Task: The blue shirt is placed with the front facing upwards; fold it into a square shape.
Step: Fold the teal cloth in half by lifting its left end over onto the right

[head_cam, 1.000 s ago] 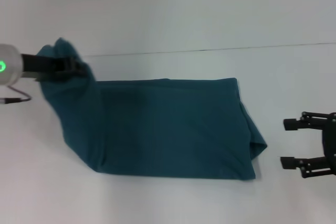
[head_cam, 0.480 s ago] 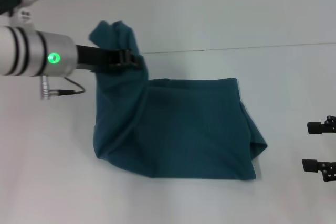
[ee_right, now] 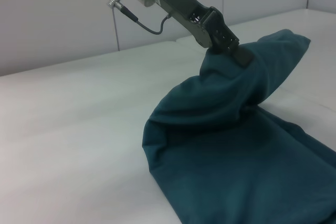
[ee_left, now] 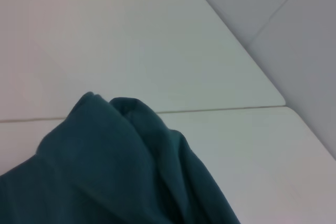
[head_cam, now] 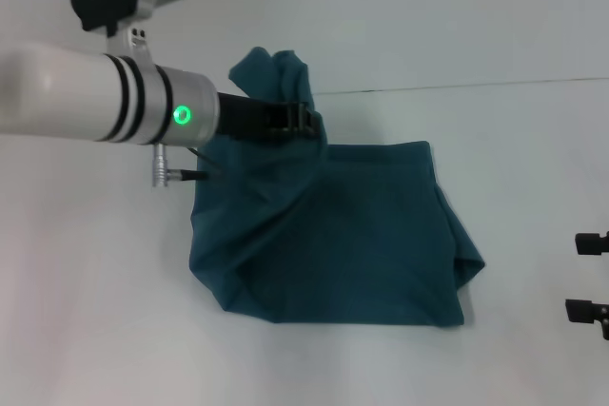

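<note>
Teal blue shirt [head_cam: 352, 235] — long axis left-right, left end pinched aloft by left gripper [head_cam: 306, 124]

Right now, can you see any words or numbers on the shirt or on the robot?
No text can be read anywhere in these views.
The blue shirt: only plain fabric shows, no lettering or label.
The left tool, clamped on a raised bunch of the shirt: no writing; its arm carries just a green light, not a sign.
The right tool, at the table's edge: no markings visible.
</note>
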Robot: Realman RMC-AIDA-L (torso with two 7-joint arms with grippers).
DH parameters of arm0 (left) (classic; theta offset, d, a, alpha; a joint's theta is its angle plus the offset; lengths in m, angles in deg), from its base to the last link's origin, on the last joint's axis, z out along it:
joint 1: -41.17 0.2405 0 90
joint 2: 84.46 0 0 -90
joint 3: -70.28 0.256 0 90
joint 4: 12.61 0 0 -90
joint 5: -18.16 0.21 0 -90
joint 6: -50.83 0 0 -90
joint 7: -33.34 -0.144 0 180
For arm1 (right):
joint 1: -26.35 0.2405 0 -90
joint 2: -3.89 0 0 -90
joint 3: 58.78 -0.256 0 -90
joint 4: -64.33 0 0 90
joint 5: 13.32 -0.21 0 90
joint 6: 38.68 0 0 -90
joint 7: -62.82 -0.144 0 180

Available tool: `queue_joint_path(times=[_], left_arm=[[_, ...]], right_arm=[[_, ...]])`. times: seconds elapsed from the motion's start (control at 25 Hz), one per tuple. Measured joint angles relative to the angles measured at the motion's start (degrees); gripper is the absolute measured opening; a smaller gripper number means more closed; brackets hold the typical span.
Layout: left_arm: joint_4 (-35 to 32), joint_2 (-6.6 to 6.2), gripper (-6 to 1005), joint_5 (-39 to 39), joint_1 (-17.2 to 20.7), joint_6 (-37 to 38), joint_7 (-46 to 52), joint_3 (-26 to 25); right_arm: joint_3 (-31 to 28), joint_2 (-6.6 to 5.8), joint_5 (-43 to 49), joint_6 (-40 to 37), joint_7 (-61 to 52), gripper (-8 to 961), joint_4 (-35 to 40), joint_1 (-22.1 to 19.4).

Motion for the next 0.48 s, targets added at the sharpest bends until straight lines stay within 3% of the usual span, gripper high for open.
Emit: queue_joint_path(times=[0.48], left_arm=[[5.82, 0.17, 149, -6.71, -1.14, -7.76, -0.15, 8.11]], right_arm=[[-1.30, -0.52, 0.18, -0.72, 0.54, 916, 0.08, -0.87]])
